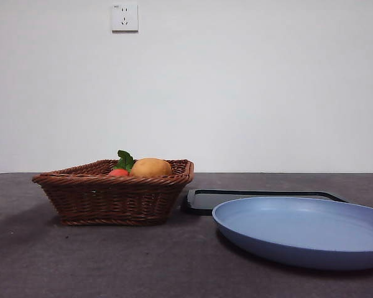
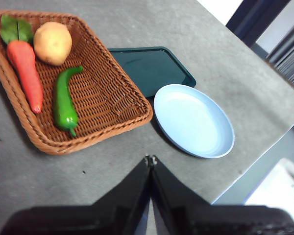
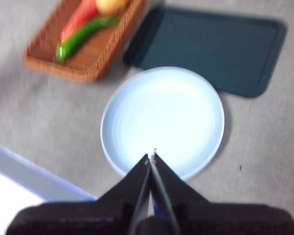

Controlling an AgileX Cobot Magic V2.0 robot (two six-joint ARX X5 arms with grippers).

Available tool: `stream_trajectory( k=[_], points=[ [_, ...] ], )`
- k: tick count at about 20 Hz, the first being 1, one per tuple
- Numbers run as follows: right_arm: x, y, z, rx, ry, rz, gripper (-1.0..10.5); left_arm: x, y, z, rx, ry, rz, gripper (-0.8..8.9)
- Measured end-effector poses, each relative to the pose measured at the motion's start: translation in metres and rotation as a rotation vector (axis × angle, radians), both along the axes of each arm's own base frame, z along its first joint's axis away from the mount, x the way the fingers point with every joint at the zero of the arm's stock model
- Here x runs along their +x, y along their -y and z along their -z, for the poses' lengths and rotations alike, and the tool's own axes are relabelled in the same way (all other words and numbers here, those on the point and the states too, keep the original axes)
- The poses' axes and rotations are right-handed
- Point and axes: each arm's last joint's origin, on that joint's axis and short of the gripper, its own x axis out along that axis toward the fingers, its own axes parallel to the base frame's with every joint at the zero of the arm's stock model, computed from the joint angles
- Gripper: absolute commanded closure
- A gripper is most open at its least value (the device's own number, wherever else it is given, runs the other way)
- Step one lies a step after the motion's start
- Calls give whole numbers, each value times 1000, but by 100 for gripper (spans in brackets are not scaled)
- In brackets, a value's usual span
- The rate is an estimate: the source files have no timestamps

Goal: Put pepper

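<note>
The glossy green pepper (image 2: pixel 64 101) lies in the brown wicker basket (image 2: pixel 116 93), beside a long red carrot-like item with green leaves (image 2: pixel 25 72) and a round orange-yellow fruit (image 2: pixel 53 43). It also shows in the right wrist view (image 3: pixel 83 35). In the front view the basket (image 1: pixel 115 197) hides the pepper. The blue plate (image 1: pixel 301 230) lies empty beside the basket. My left gripper (image 2: pixel 151 159) is shut and empty, high above the table near the basket. My right gripper (image 3: pixel 151 155) is shut and empty, high above the plate's (image 3: pixel 162 120) edge.
A dark green tray (image 2: pixel 149 68) lies behind the plate, next to the basket; it also shows in the front view (image 1: pixel 261 197) and the right wrist view (image 3: pixel 210 46). The table's edge (image 3: pixel 34 174) runs close to the plate.
</note>
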Motion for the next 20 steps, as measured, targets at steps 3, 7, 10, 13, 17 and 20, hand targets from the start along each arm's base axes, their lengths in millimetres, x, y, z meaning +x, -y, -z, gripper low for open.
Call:
stream_trajectory(
  k=[3, 7, 10, 13, 17, 20],
  points=[
    [1, 0, 0, -17, 4, -18, 873, 0, 0, 0, 13, 15, 9, 693],
    [7, -1, 3, -21, -22, -19, 618, 1, 0, -2, 15, 39, 9, 424],
    [16, -1, 6, -18, -71, -8, 620, 1, 0, -2, 14, 39, 9, 424],
    [28, -2, 11, -22, -111, -8, 622, 1, 0, -2, 14, 39, 9, 425],
    [65, -5, 25, -45, -186, 13, 623, 2, 0, -2, 15, 43, 9, 425],
    [96, -8, 44, -53, -261, 17, 623, 2, 0, -2, 15, 45, 8, 425]
  ],
)
